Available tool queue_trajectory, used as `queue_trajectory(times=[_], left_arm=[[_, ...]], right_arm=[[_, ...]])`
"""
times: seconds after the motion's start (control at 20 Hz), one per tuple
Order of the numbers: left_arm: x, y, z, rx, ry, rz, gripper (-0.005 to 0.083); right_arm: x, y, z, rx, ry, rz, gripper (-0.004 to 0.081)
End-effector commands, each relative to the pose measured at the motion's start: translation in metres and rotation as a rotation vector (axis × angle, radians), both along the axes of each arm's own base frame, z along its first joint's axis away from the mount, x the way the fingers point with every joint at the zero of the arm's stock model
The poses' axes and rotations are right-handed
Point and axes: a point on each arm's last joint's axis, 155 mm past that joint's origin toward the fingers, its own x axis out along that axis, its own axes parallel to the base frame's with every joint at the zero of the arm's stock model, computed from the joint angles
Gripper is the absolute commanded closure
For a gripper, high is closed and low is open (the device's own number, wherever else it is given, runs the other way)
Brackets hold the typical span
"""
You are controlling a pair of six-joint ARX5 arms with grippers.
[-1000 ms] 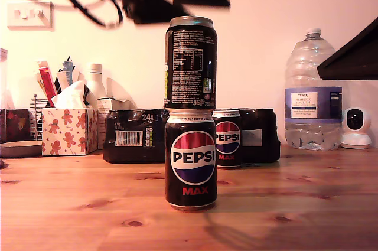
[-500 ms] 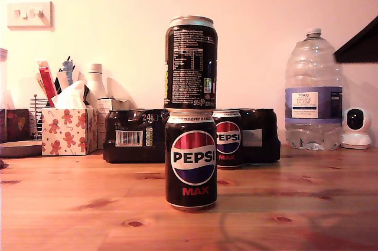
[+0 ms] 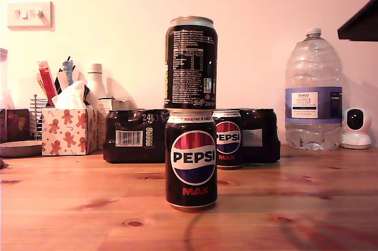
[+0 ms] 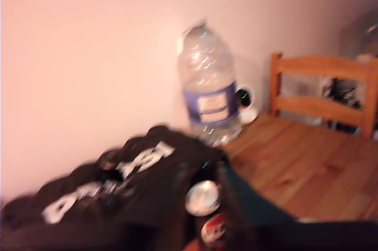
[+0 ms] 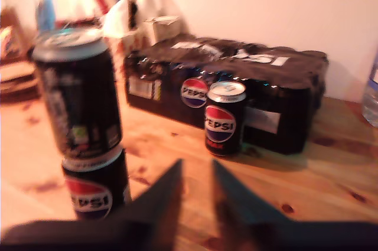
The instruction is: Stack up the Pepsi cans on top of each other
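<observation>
On the wooden desk (image 3: 71, 204), at the middle of the exterior view, two Pepsi cans are stacked. The lower can (image 3: 191, 160) stands upright with its globe and red "MAX" facing the camera. The upper can (image 3: 191, 63) sits squarely on the lower can's rim, upright, with its white nutrition text turned toward the camera. Nothing touches the stack.

A third can (image 3: 227, 139) stands upright on the desk behind the stack, slightly toward the exterior view's right, just in front of the black shrink-wrapped multipack (image 3: 134, 136). Whether it touches the pack cannot be told. A large clear water bottle (image 3: 313, 91) stands at the exterior view's right, with a small white camera (image 3: 356, 128) just beside it. At the exterior view's left a gingerbread-patterned tissue box (image 3: 68, 130) is seen, with a white bottle (image 3: 95, 85) behind it.

A dark part of an arm (image 3: 360, 23) shows at the upper right corner of the exterior view; which arm it is cannot be told.

From the second wrist view, my second hand (image 5: 198, 195) is seen with its two dark fingers (image 5: 162, 195) apart and holding nothing, well above the desk, with the stack beside it and the third can beyond. That view is somewhat blurred.

The first wrist view is heavily blurred. It looks over the multipack toward the water bottle and a wooden chair (image 4: 322, 94), with a can top below. My first hand is only a dark smear, and its state cannot be told.
</observation>
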Motion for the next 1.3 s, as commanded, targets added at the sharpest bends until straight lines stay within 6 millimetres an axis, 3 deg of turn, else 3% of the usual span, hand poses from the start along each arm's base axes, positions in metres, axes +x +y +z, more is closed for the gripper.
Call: queue_trajectory(times=[0.0,0.35,0.7,0.95,1.25], left_arm=[[0.002,0.001,-0.001,0.002,0.011,0.005,0.0797],[0.006,0.008,-0.009,0.019,0.035,0.026,0.0797],[0.012,0.021,-0.026,0.038,0.093,0.008,0.0797],[0.007,0.022,-0.054,0.048,0.147,-0.038,0.0797],[-0.003,0.02,-0.098,0.003,0.218,-0.059,0.0797]], right_arm=[[0.001,-0.001,-0.011,-0.002,0.027,-0.008,-0.0003],[0.014,-0.006,-0.029,0.011,0.105,-0.078,-0.0003],[0.043,0.011,-0.028,0.055,0.077,-0.027,-0.0003],[0.069,0.005,-0.032,0.091,0.052,-0.014,-0.0003],[0.103,0.013,-0.038,0.098,0.067,0.027,-0.0003]])
